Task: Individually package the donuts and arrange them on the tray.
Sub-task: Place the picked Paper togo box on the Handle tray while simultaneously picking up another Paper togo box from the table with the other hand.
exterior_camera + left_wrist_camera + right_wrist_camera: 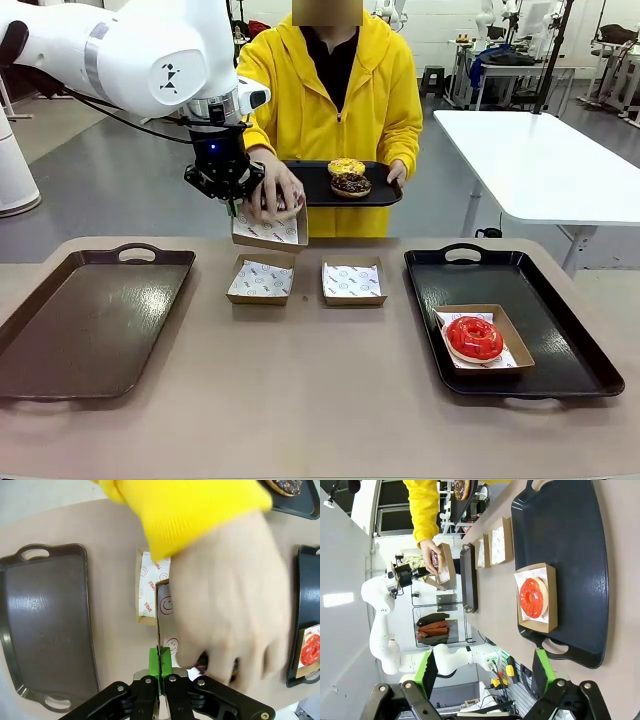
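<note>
My left gripper (pixel 231 205) is shut on the side wall of a paper-lined cardboard box (pixel 270 230), holding it in the air above the table's far edge. In the left wrist view the gripper (pixel 160 664) pinches that wall (pixel 159 625). The person's hand (pixel 273 194) reaches into the box, and a dark donut (pixel 202 661) peeks out under it. The other hand holds a black tray (pixel 312 186) with a yellow sprinkled donut (pixel 347 167) and a chocolate sprinkled donut (pixel 351 185). A red donut (pixel 474 337) lies boxed on the right tray (pixel 560 340). My right gripper (pixel 485 672) hangs open beside that tray (pixel 560 525).
Two open boxes (pixel 262 279) (pixel 353 282) lined with printed paper sit side by side at the table's middle. A dark tray (pixel 90 320) with nothing on it lies at the left. The near edge of the table is bare.
</note>
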`<state>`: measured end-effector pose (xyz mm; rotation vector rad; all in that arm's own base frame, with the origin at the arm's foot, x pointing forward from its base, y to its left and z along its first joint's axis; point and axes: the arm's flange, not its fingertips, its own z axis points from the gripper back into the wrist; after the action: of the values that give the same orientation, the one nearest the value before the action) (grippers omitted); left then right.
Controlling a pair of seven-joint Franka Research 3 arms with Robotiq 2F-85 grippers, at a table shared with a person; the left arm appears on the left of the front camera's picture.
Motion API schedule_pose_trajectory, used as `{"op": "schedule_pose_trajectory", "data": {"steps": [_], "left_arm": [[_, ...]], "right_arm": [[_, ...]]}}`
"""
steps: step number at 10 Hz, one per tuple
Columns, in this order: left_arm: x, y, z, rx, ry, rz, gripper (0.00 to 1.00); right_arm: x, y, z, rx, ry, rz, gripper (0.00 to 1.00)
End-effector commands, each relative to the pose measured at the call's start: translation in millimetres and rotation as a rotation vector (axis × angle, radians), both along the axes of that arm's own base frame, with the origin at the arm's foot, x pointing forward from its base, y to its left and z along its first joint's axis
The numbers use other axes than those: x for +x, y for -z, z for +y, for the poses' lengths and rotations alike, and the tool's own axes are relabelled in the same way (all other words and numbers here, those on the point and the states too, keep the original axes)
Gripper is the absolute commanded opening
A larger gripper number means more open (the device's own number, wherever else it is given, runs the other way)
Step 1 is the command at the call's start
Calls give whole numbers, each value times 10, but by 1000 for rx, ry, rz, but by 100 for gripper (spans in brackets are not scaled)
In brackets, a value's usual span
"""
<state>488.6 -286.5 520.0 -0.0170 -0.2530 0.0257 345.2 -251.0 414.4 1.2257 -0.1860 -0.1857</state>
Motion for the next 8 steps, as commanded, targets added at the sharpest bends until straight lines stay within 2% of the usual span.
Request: {"op": "schedule_pose_trajectory", "data": {"steps": [1, 8], "left_arm": [[-33, -11, 21, -8, -1, -3, 0], [-33, -11, 21, -8, -1, -3, 0]], "right_arm": [[7, -27, -19, 11, -3, 1, 100], [7, -27, -19, 11, -3, 1, 100]]}}
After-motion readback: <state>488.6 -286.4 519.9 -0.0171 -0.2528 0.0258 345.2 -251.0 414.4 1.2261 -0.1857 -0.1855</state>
